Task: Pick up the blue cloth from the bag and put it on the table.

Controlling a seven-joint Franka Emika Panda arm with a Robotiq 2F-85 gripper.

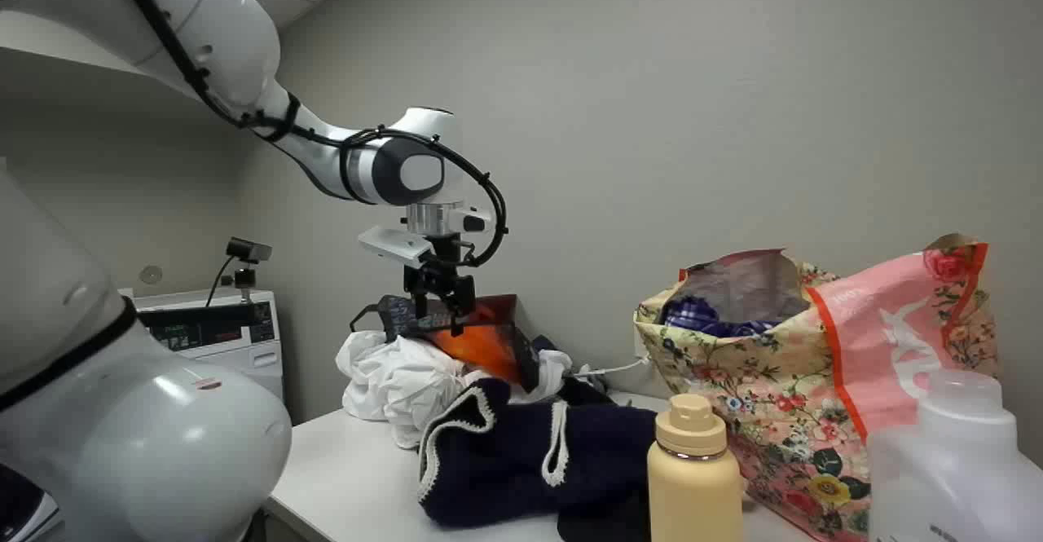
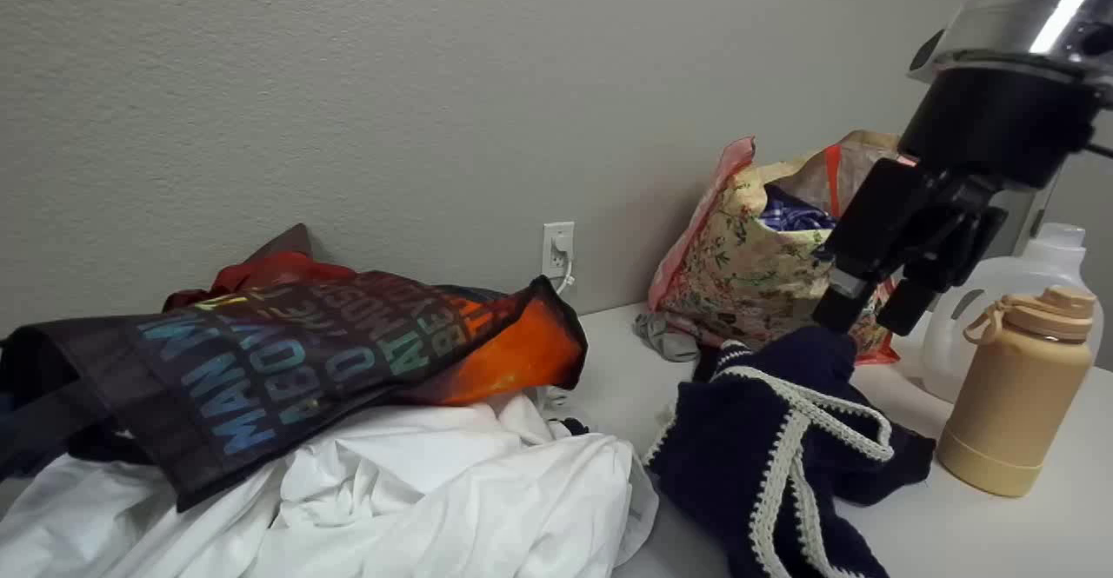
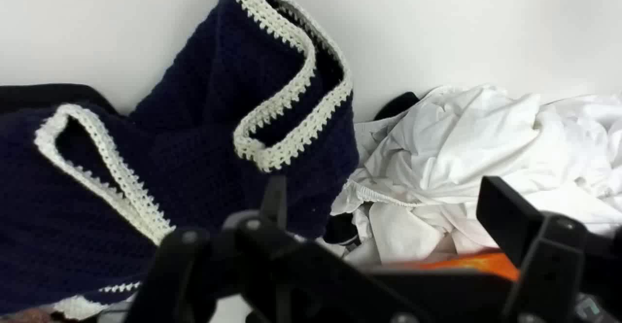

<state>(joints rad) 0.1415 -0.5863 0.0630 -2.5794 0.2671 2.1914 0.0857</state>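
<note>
- Blue cloth (image 1: 693,312) sits inside a floral bag (image 1: 782,395), not yet lifted.
- Gripper (image 3: 381,192) hangs well apart, fingers (image 3: 508,216) wide and empty.
- Pickup and placing on the table (image 1: 358,469) remain.

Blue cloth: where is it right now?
The blue cloth is in the floral bag, showing at its open top, right of centre in both exterior views; the tan bottle stands near the bag.

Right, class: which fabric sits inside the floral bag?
The blue plaid cloth, visible inside the open floral bag; the navy garment and white fabric lie outside it.
</note>
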